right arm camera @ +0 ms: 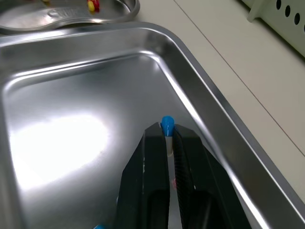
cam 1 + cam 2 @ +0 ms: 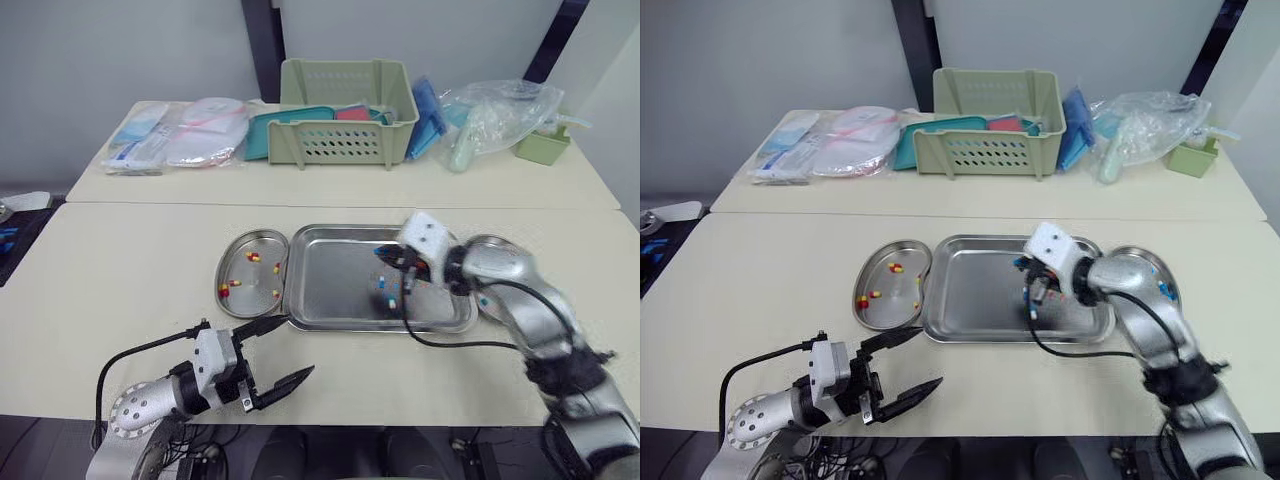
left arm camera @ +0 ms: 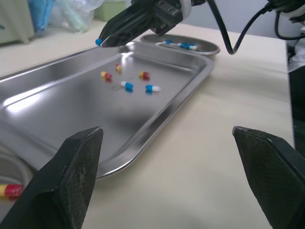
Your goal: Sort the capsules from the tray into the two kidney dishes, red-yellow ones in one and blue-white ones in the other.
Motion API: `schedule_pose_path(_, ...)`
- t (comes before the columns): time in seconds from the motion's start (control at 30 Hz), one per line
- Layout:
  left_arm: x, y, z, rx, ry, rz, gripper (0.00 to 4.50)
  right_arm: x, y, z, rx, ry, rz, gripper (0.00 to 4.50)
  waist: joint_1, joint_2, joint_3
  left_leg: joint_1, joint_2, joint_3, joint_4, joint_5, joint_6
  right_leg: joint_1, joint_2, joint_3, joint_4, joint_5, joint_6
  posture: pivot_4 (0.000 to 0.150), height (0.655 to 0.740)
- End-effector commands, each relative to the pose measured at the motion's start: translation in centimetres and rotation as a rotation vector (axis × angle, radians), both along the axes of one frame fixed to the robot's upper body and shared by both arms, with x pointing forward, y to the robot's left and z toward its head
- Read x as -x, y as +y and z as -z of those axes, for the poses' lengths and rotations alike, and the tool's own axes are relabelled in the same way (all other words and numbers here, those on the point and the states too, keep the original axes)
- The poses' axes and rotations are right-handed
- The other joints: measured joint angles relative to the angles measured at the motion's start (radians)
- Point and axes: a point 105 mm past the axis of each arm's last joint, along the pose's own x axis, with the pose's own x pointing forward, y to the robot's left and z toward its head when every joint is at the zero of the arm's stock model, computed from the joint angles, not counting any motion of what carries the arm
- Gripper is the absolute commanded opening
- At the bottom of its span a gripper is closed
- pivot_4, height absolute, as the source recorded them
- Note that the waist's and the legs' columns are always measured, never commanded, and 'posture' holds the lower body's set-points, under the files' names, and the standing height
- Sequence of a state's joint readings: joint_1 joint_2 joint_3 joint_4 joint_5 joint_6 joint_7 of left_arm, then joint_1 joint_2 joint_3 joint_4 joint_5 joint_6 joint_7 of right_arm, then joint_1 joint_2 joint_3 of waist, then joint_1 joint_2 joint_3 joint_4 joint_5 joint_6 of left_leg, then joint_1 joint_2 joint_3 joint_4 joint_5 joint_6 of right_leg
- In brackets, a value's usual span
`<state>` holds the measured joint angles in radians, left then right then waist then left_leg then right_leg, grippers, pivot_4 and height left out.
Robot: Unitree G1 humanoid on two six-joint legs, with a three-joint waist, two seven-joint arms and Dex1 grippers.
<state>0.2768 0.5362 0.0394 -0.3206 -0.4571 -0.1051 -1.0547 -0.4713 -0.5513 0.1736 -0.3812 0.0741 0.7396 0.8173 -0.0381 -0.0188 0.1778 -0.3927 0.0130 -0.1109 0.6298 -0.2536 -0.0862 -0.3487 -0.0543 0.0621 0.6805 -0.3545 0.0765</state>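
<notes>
1. Tray [image 2: 330, 250]: a rectangular steel tray at the centre of the near table. The left wrist view shows five loose capsules in it: three red-yellow capsules [image 3: 106, 75] and two blue-white capsules [image 3: 127, 86], grouped near the middle of the floor.
2. Left kidney dish [image 2: 240, 244]: touches the tray's left edge. It holds red-yellow pieces [image 2: 253, 256] only. At least four are visible; the exact count cannot be confirmed.
3. Right kidney dish [image 3: 205, 46]: sits at the tray's right edge, partly behind the right arm. At least three blue-white pieces [image 3: 188, 46] are visible in it.
4. Right gripper [image 1: 167, 131]: positioned over the tray interior, fingers closed narrow on one blue-white capsule [image 1: 167, 125], whose blue end projects beyond the fingertips.
5. Left gripper [image 2: 300, 344]: over the bare table top just in front of the tray's front left corner, fingers spread wide, holding nothing.
6. Green basket [image 2: 345, 140]: on the rear table, holding teal and red items.
</notes>
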Motion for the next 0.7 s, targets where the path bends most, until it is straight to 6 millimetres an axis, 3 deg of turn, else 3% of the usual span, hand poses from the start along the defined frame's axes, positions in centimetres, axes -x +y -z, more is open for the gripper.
schedule_pose_path(0.03,0.1,-0.2,-0.6,0.016,-0.046,0.066,4.5,2.3,-2.9,-2.2,-0.076,-0.033,0.109,0.03,0.006,0.0,0.0,0.0,0.0,0.0,0.0,0.0,0.0,0.0,0.0,0.0,0.0,0.0,0.0,0.15,0.74)
schedule_pose_path(0.23,0.1,-0.5,-0.9,0.07,-0.057,0.13,4.5,5.5,-9.6,-0.9,-0.079,0.028,0.398,0.03,0.008,0.0,0.0,0.0,0.0,0.001,0.0,0.0,0.0,0.0,0.0,0.0,0.0,0.0,0.0,0.15,0.74)
schedule_pose_path(0.5,-0.2,-1.3,-1.4,0.094,-0.071,0.19,4.5,7.0,-15.6,0.1,-0.049,0.054,0.653,0.03,0.003,0.001,0.0,0.003,0.0,0.002,0.0,0.0,0.0,0.002,0.0,0.001,0.0,0.0,0.0,0.15,0.74)
schedule_pose_path(0.67,-0.4,-1.7,-1.8,0.103,-0.076,0.196,4.5,6.6,-16.8,0.6,-0.072,0.069,0.751,0.03,0.004,0.001,0.0,0.003,0.0,0.002,0.0,0.0,0.0,0.003,0.0,0.001,0.0,0.0,0.0,0.15,0.74)
schedule_pose_path(0.7,-0.3,-1.8,-1.9,0.106,-0.077,0.196,4.5,6.5,-17.0,0.5,-0.075,0.061,0.77,0.33,0.004,0.001,0.0,0.003,0.0,0.002,0.0,0.0,0.0,0.003,0.0,0.001,0.0,0.0,0.0,0.15,0.74)
